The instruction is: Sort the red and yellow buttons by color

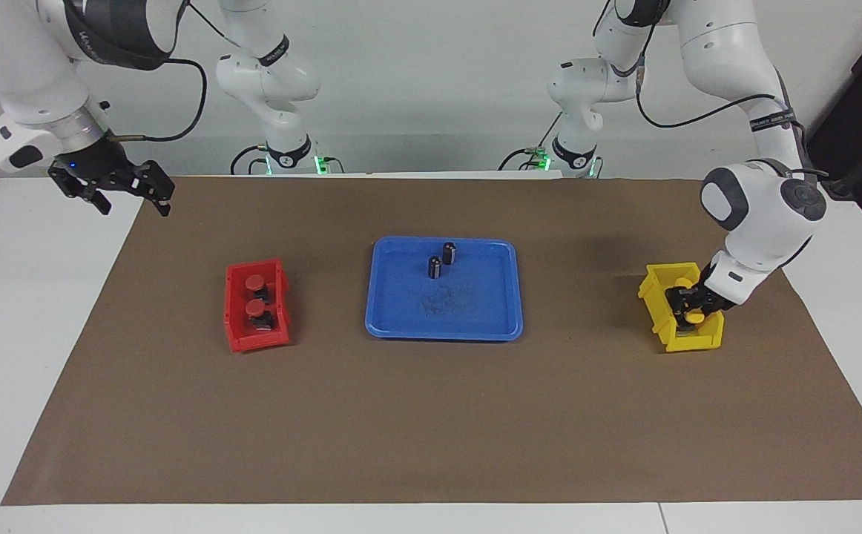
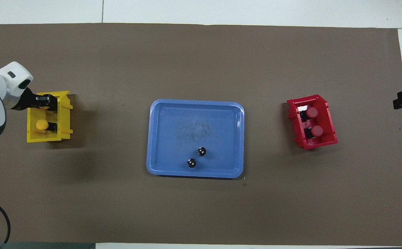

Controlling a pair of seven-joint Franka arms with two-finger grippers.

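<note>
Two red buttons lie in the red bin toward the right arm's end of the table. The yellow bin at the left arm's end holds one yellow button in its part nearer the robots. My left gripper reaches down into the bin's other part, and a second yellow button shows at its tip. It is opening to let that button go. My right gripper hangs open and empty high above the table's end, beyond the red bin.
A blue tray sits mid-table with two small dark cylinders standing in its part nearer the robots. Brown mat covers the table between the tray and each bin.
</note>
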